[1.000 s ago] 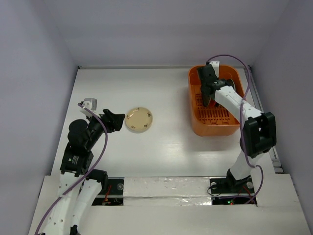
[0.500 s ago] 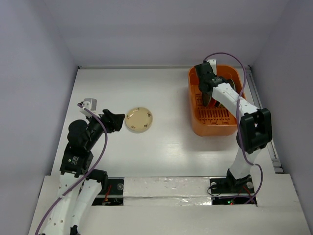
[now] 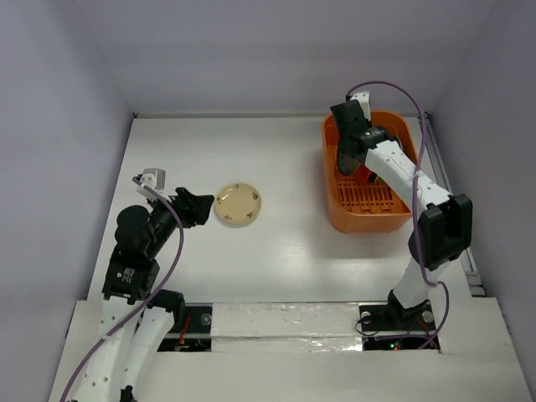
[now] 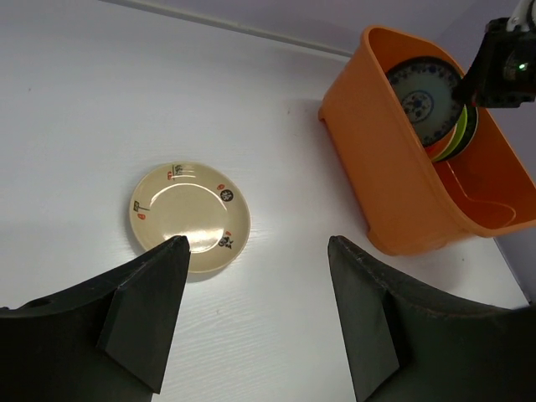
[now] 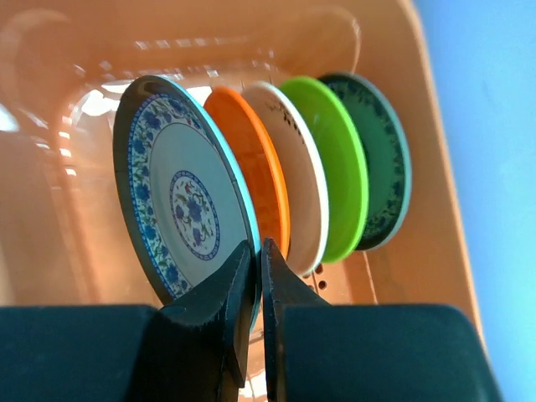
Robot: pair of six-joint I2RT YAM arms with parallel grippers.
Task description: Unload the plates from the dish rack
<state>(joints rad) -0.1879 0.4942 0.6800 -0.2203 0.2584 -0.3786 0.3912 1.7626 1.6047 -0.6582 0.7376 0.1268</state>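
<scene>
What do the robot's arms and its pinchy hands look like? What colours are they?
The left arm and right arm are made of white tube-like pieces with chunky black joints. A thin purple cable loops along each one. The left gripper and right gripper are black, each with two flat, wedge-shaped fingers.

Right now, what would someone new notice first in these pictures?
The bright orange dish rack at far right holds five colourful plates standing on edge in a row. The right tool pinches the rim of the end blue-patterned plate. A cream plate lies flat on the white table before the open left tool.
</scene>
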